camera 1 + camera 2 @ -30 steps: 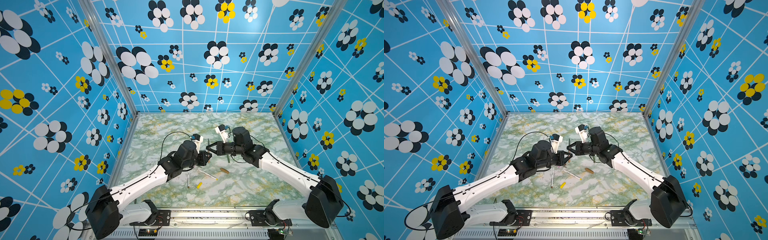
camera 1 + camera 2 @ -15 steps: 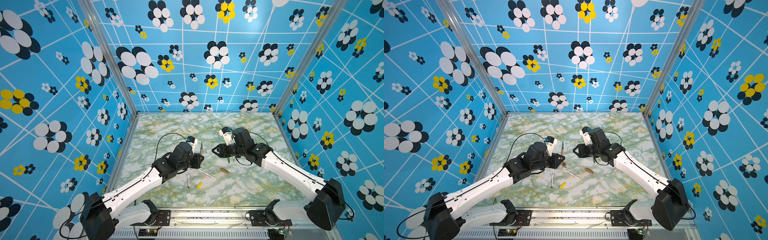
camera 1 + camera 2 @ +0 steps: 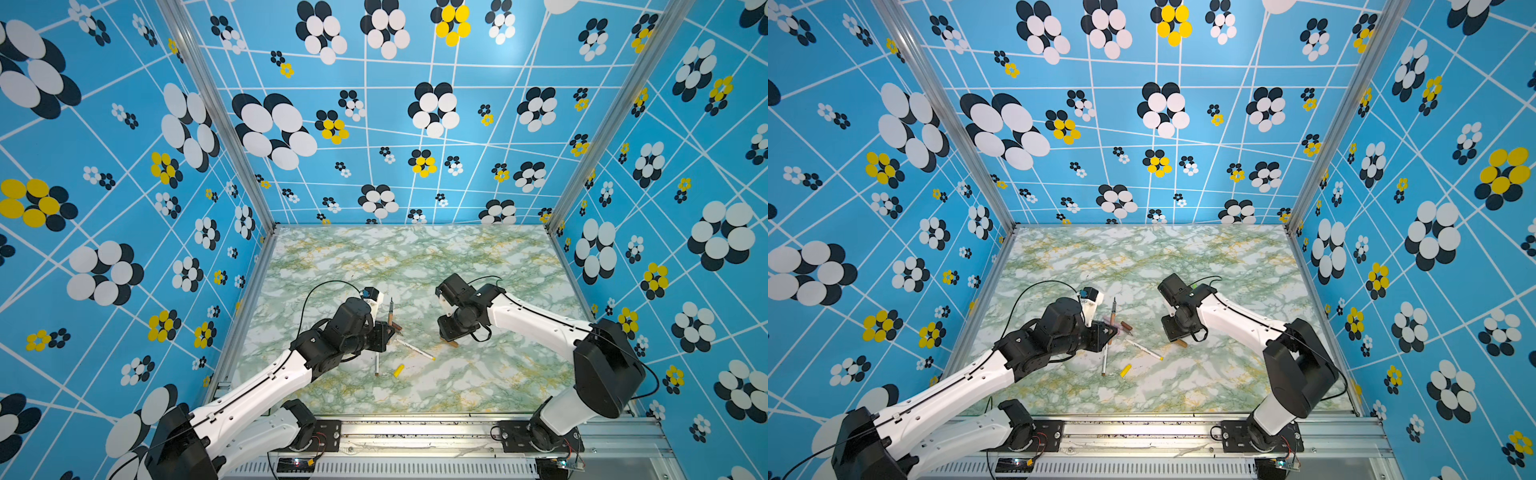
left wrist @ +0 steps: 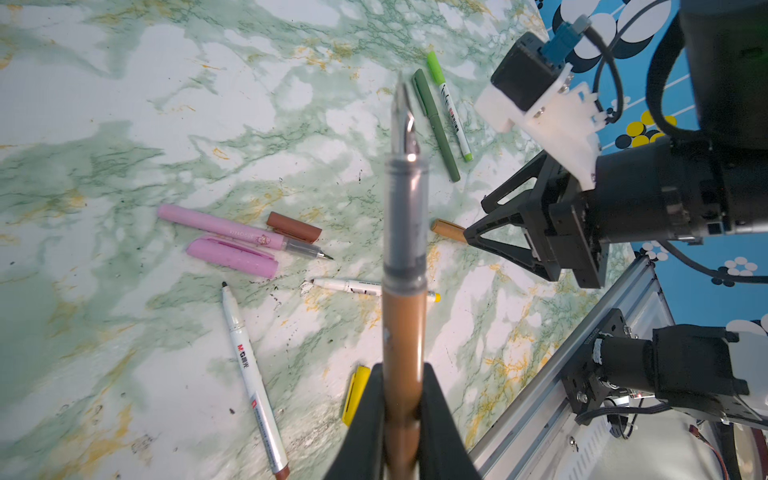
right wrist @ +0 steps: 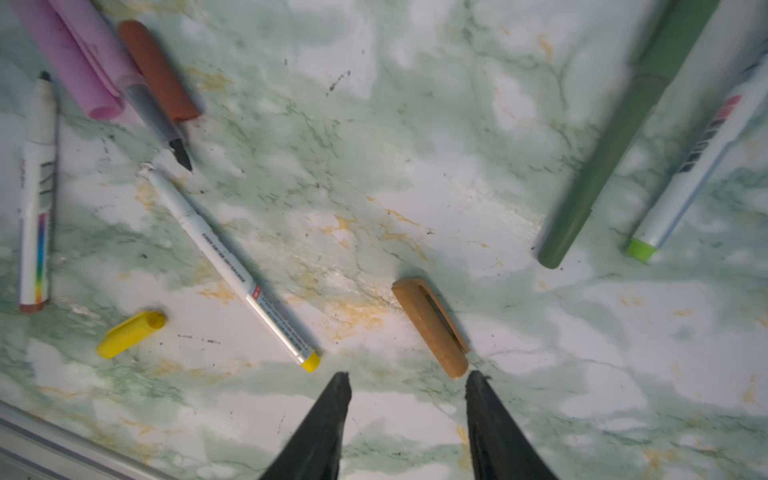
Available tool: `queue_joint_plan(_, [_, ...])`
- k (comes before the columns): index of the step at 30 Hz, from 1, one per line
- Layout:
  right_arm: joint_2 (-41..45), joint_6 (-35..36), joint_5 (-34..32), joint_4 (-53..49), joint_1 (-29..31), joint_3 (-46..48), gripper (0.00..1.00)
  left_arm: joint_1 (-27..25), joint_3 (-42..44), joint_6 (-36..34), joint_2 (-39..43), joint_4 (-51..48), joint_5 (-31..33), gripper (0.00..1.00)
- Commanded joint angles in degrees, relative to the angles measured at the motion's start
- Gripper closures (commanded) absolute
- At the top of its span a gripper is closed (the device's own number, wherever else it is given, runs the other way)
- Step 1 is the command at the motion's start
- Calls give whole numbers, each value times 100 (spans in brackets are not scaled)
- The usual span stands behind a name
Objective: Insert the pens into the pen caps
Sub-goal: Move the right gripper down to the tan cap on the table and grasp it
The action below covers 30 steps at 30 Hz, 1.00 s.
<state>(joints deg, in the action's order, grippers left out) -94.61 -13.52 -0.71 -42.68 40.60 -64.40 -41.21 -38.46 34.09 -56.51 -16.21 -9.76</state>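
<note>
Your arms have parted and the right pincer (image 5: 409, 376) now gapes over the tan cap (image 5: 430, 326)
Your left pincer (image 4: 402, 374) stays clamped on the brown pen (image 4: 404, 324), long axis straight out from the jaws, bare nib toward the back wall (image 3: 415, 124) (no cap yet); the right one has opened partway, empty, low over the table (image 5: 415, 124), where the cap lies flat and slantwise, one end just beside a jaw, so lifting it looks next

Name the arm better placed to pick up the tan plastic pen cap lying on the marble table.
Right. The right gripper is open and empty, poised just beside the tan plastic pen cap. The left gripper is shut on the tan-barrelled pen, so it has no free jaws.
</note>
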Motion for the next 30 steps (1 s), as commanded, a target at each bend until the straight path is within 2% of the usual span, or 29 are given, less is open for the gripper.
queue_joint_plan(1, [-261, 302, -397, -364, 141, -270, 51, 76, 171, 94, 112, 324, -66, 100])
queue_joint_plan(11, [-841, 316, -318, -171, 145, -337, 53, 253, 196, 101, 105, 444, -210, 100])
queue_joint_plan(26, [-1090, 162, -220, 53, 142, -213, 70, 392, 73, 100, -121, 531, -352, 100])
queue_joint_plan(30, [-1138, 118, -193, 104, 137, -181, 70, 421, 39, 83, -158, 514, -386, 100])
